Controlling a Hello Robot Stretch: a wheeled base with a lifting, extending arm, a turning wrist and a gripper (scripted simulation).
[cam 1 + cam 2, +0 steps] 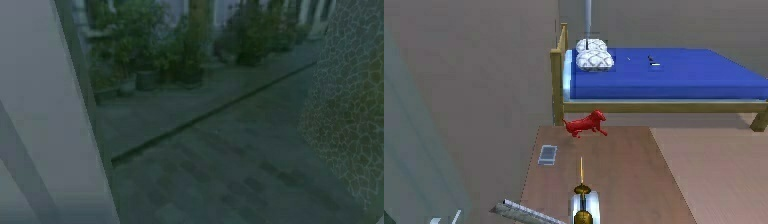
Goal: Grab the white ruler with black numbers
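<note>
Forward view: potted plants (150, 50) line the far side of a dark paved floor (220, 150); a pale wall panel (40, 110) stands at the left.

Arm side view: a wooden bed (684, 78) with a blue cover carries two pillows (594, 55) and a small pale-and-dark thing (652, 62); a red dog figure (587, 124) stands on the brown table top in front of the bed's corner; a pale narrow strip (524, 211) lies at the bottom edge, left of a brass-topped rod (583, 190); which of these is the ruler cannot be told; whether the claw is apart, together or clamped cannot be told.

Arm (582, 208) barely showing, at bottom edge
</note>
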